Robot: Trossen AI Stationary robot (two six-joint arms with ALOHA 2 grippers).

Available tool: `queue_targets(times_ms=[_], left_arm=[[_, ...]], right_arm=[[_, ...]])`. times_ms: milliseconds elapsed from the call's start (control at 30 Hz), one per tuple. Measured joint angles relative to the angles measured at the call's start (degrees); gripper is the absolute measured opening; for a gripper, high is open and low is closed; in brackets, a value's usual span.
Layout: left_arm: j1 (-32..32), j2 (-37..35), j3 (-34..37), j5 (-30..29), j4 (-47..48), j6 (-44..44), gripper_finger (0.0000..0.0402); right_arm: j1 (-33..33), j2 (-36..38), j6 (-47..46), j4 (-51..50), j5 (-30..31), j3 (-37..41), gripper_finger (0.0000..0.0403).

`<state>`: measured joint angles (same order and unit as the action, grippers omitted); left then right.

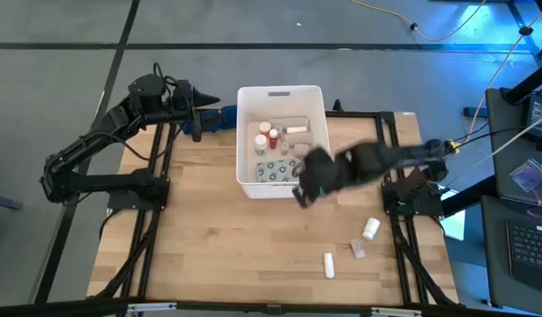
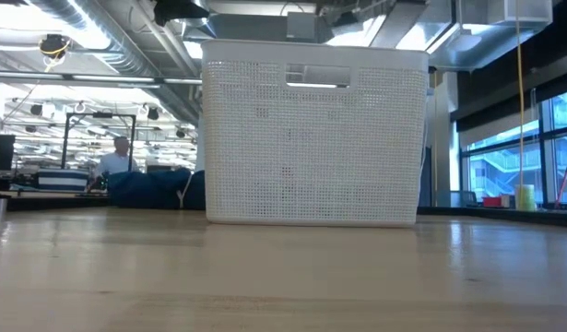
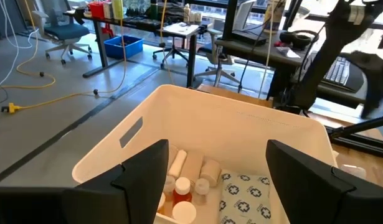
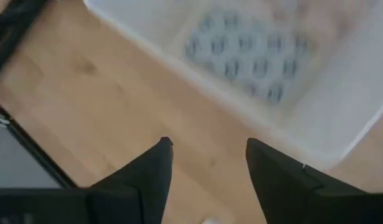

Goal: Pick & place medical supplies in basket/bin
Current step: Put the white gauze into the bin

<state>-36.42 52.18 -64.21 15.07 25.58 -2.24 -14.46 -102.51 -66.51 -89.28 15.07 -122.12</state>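
White bin: far centre of counter, holding bottles, rolls, printed soft packet. Right tool: just outside the bin's near corner, parted, empty, probably heading for loose supplies. Left tool: parted, empty, waiting beside the bin.

Grey concrete floor with dark seams around light wood table. Yellow cable trails across floor. Blue office chair and blue bin beside dark desks. Large windows on one side. Exposed ceiling ducts, strip lights. Distant seated person.
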Motion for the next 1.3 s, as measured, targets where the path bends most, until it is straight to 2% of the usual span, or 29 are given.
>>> queue_targets(times_ms=[100, 233, 433, 500, 733, 1000, 1300], left_arm=[[0.0, -0.02, -0.02, 0.0, 0.07, 0.0, 0.026], [0.0, -0.02, -0.02, 0.0, 0.17, 0.0, 0.0262], [0.0, -0.02, -0.02, -0.02, 0.35, 0.0, 0.026], [0.0, -0.02, -0.02, -0.02, 0.35, 0.0, 0.026], [0.0, -0.02, -0.02, -0.02, 0.35, -0.02, 0.0262], [0.0, -0.02, -0.02, -0.02, 0.47, -0.02, 0.0261], [0.0, -0.02, -0.02, -0.02, 1.31, 0.0, 0.026]], right_arm=[[-6.67, -0.19, -13.84, -0.43, 0.01, 7.14, 0.0195], [-14.54, -0.19, -30.32, 2.09, -6.14, 16.88, 0.0185], [-21.23, -0.19, -41.14, 23.66, -14.26, 33.5, 0.018], [-22.29, -0.2, -43.31, 30.31, -15.72, 38.44, 0.018], [-23.19, -0.21, -45.74, 41.73, -18.59, 50.39, 0.018], [-22.87, -0.21, -44.22, 50.98, -21.2, 57.14, 0.018], [-21.02, -0.21, -44.01, 54.58, -21.35, 61.97, 0.0179]])
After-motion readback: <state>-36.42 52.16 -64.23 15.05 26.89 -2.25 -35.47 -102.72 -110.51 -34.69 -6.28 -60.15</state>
